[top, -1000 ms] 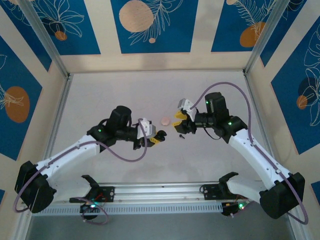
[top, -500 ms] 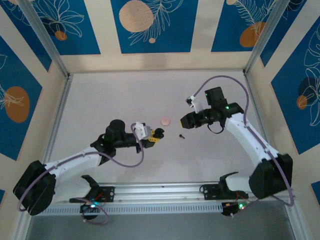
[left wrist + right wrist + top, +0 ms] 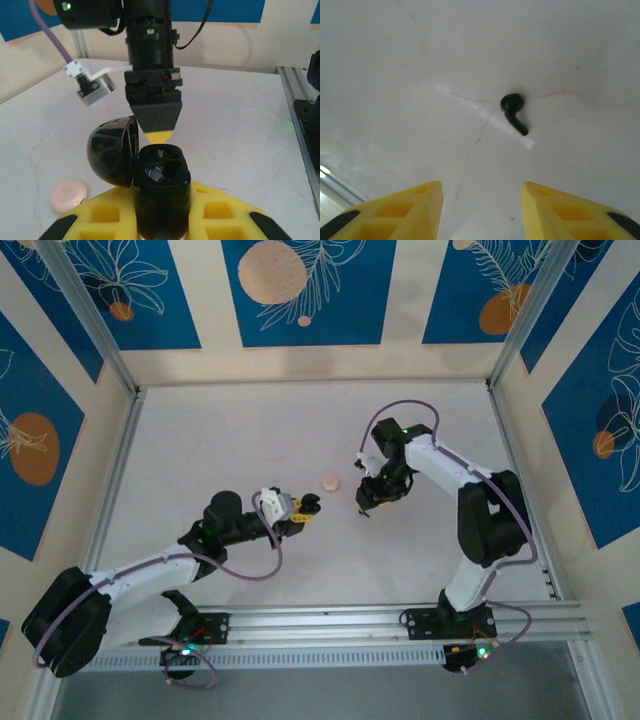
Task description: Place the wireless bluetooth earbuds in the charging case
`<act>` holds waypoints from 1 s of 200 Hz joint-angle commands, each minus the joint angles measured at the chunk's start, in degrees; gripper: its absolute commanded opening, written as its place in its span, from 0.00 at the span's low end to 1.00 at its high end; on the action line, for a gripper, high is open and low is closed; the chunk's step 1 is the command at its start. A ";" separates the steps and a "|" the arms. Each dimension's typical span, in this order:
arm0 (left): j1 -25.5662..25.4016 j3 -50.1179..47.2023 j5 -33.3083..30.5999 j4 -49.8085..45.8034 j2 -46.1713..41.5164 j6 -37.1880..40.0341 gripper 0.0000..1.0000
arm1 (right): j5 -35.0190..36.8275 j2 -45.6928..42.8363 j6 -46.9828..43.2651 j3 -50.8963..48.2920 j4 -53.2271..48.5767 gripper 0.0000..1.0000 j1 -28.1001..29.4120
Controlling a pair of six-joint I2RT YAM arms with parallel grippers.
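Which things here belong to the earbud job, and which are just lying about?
Part of the job:
- charging case, lid open, held by the left gripper
- earbud, on the table below the open right gripper

Just lying about:
- pink disc, on the table
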 commanded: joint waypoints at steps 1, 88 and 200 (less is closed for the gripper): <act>-0.22 -0.86 -0.77 2.95 -0.52 -1.27 0.19 | 4.36 3.41 -3.15 3.67 -2.80 0.45 0.89; -0.07 -0.42 -1.26 0.77 -1.28 -1.32 0.19 | 8.77 14.08 -6.00 9.54 -3.63 0.44 4.10; 0.13 0.79 -1.34 -1.32 -1.30 -1.25 0.19 | 7.42 17.77 -5.33 9.89 -1.35 0.34 5.17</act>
